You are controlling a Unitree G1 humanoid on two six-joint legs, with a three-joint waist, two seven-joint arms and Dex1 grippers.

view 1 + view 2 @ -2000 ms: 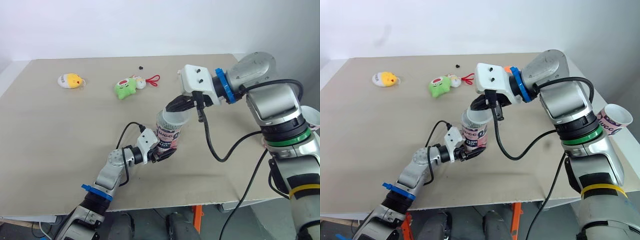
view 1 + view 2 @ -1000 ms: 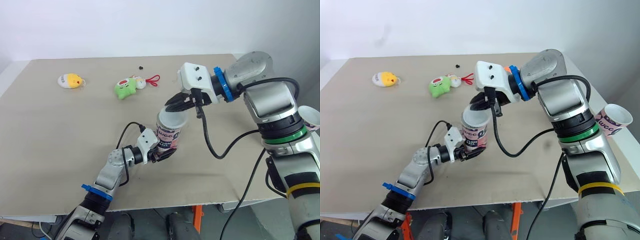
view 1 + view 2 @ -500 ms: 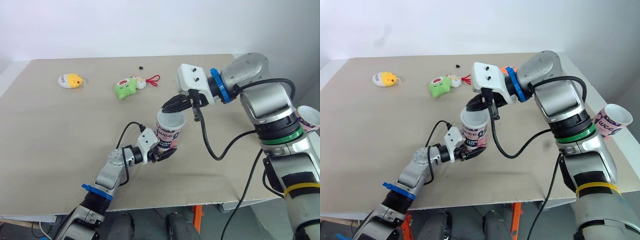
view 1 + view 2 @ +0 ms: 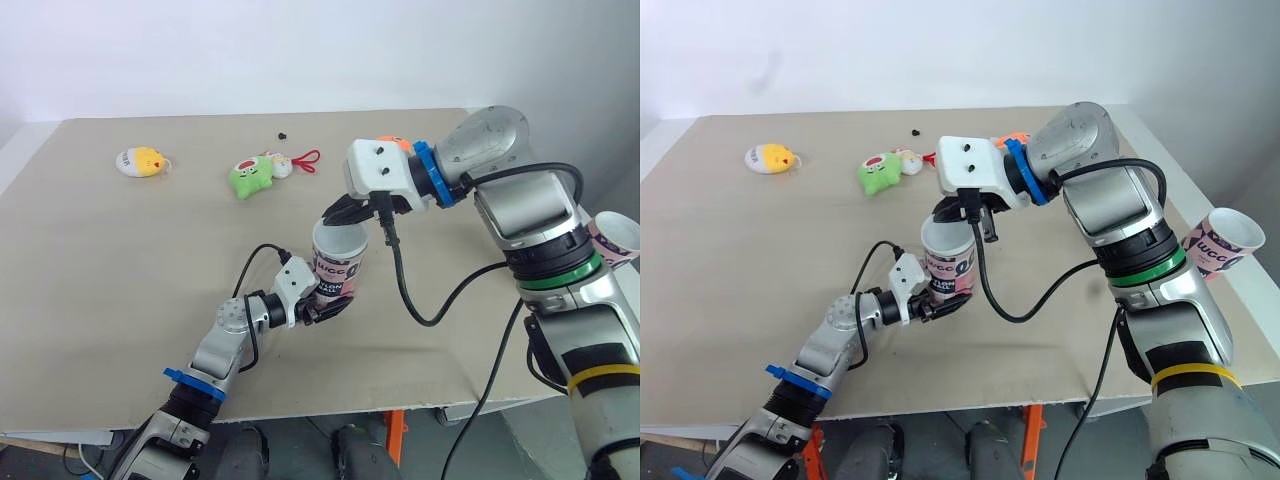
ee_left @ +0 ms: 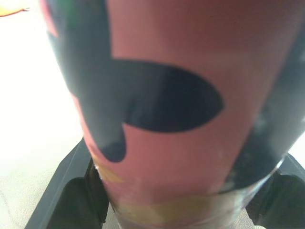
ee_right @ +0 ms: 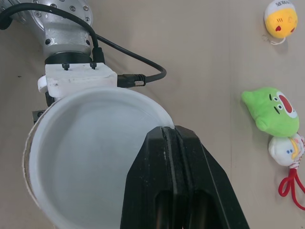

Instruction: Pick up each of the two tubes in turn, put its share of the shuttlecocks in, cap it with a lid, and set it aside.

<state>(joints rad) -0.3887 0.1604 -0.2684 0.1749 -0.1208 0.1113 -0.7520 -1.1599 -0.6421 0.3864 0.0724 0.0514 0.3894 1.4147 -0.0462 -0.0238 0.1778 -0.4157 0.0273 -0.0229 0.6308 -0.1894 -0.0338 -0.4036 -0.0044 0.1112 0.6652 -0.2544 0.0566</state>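
A pink-and-black printed tube (image 4: 337,272) stands upright near the middle of the table, and my left gripper (image 4: 322,308) is shut on its lower part. In the left wrist view the tube (image 5: 162,105) sits between the black fingers (image 5: 62,191). A translucent white lid (image 6: 90,157) lies over the tube's mouth, tilted slightly. My right gripper (image 4: 335,215) is shut on the lid's far rim, directly above the tube. A second tube (image 4: 1223,240) stands at the table's right edge.
A green plush (image 4: 250,176) with a small white toy and red cord (image 4: 295,161) lies behind the tube. A yellow plush (image 4: 141,161) is at the far left. A small black bit (image 4: 283,133) lies near the back edge.
My right gripper has moved only slightly left and down with the lid, which was already over the tube's mouth. The left gripper and tube have stayed put.
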